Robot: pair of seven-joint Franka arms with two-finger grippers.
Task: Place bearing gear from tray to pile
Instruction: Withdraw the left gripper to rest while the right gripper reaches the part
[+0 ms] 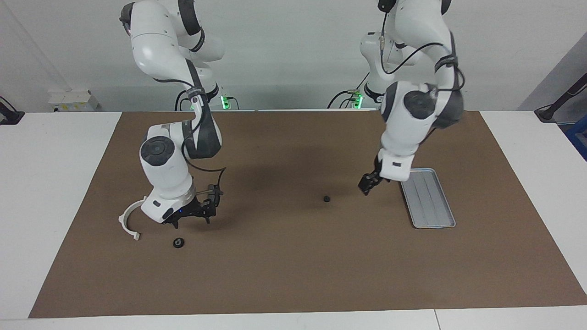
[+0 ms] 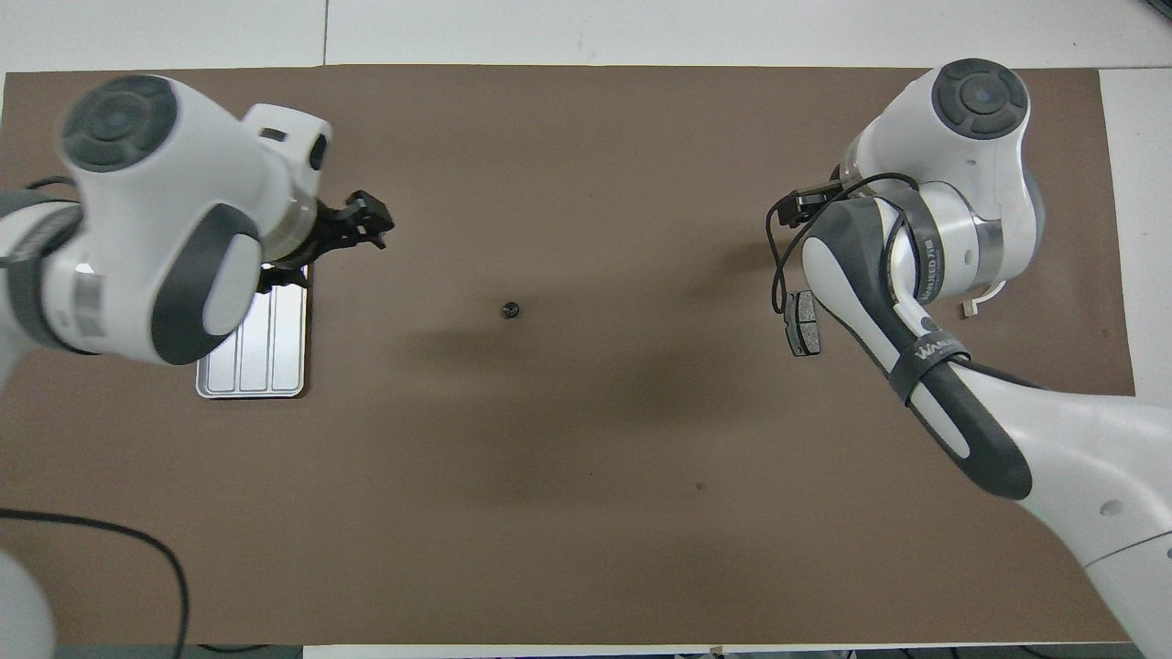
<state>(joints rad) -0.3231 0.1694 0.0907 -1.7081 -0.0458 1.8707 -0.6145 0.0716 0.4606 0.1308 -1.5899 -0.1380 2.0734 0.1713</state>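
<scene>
A small black bearing gear (image 1: 326, 199) lies on the brown mat near the table's middle, also in the overhead view (image 2: 511, 309). The silver ridged tray (image 1: 429, 197) (image 2: 256, 348) lies toward the left arm's end, with nothing in the part that shows. My left gripper (image 1: 369, 183) (image 2: 364, 222) hangs well above the mat beside the tray, between it and that gear. My right gripper (image 1: 192, 222) is open and low over the mat by the pile: the white half-ring bracket (image 1: 128, 220) and a dark brake pad (image 2: 803, 322). A second black ring-shaped gear (image 1: 179, 242) lies just past the right gripper.
The brown mat (image 1: 293, 275) covers most of the white table. In the overhead view the right arm hides most of the pile, and only a sliver of the bracket (image 2: 984, 297) shows. The left arm covers part of the tray there.
</scene>
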